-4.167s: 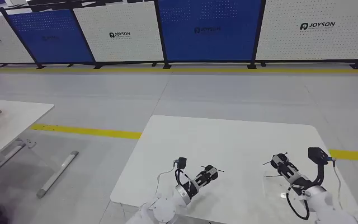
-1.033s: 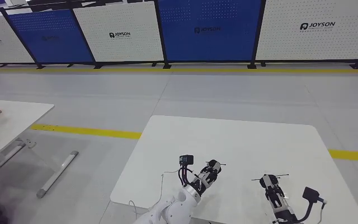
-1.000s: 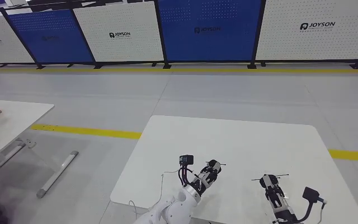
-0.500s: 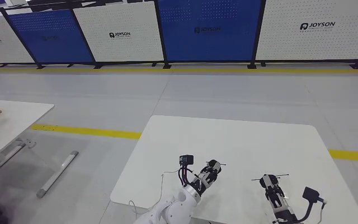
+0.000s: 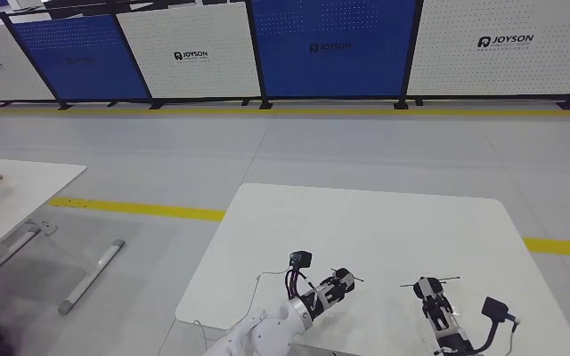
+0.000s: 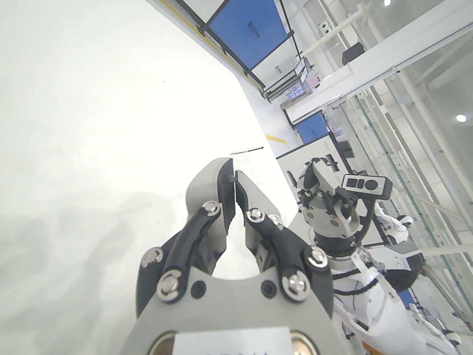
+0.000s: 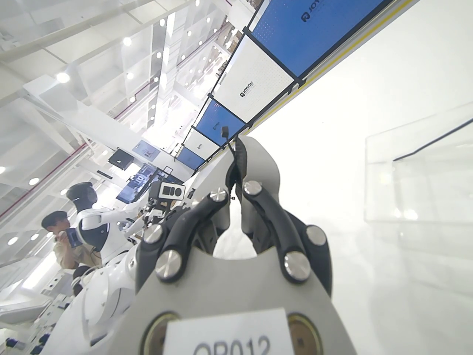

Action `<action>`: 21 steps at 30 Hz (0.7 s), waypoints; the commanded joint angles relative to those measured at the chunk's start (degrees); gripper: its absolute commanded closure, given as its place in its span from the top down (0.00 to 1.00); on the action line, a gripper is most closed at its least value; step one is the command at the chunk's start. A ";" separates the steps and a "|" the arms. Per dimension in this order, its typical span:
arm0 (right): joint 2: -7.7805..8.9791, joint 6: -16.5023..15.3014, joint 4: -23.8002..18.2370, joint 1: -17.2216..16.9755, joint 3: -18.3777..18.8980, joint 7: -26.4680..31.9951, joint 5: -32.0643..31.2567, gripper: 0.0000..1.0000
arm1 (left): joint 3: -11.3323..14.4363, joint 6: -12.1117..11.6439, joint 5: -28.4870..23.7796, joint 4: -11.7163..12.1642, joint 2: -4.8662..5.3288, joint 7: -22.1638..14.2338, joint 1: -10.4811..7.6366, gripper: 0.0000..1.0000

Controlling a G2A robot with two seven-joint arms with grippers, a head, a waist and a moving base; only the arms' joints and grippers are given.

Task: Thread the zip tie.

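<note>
Right hand (image 7: 235,153) held zip tie (image 7: 224,131) clenched, head clear of its tips; tie's long axis pointed roughly toward left hand (image 6: 234,179), well apart from it, clenched on thin black strip (image 6: 231,178)

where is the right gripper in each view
top view: right gripper over the table's near side.
left wrist view: right gripper beyond the left gripper.
right wrist view: right gripper close up, holding a zip tie.
shared landmark: blue wall panels.
</note>
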 commanded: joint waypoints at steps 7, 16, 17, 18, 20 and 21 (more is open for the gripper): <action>-0.41 3.07 -2.79 0.58 -0.65 3.70 -6.61 0.00 | 0.00 0.00 0.00 0.00 0.00 -0.01 0.00 0.00; -1.97 13.58 -3.42 5.84 -5.44 7.18 -14.20 0.00 | 0.00 0.00 0.00 0.00 0.00 -0.01 0.00 0.00; -2.12 14.02 -3.17 6.15 -5.69 7.20 -14.18 0.00 | 0.00 0.00 0.00 0.00 0.00 -0.01 0.00 0.00; -2.17 14.12 -3.07 6.25 -5.75 7.21 -14.12 0.00 | 0.00 0.00 0.00 0.00 0.00 -0.01 0.00 0.00; -2.17 14.12 -3.07 6.25 -5.75 7.21 -14.12 0.00 | 0.00 0.00 0.00 0.00 0.00 -0.01 0.00 0.00; -2.17 14.12 -3.07 6.25 -5.75 7.21 -14.12 0.00 | 0.00 0.00 0.00 0.00 0.00 -0.01 0.00 0.00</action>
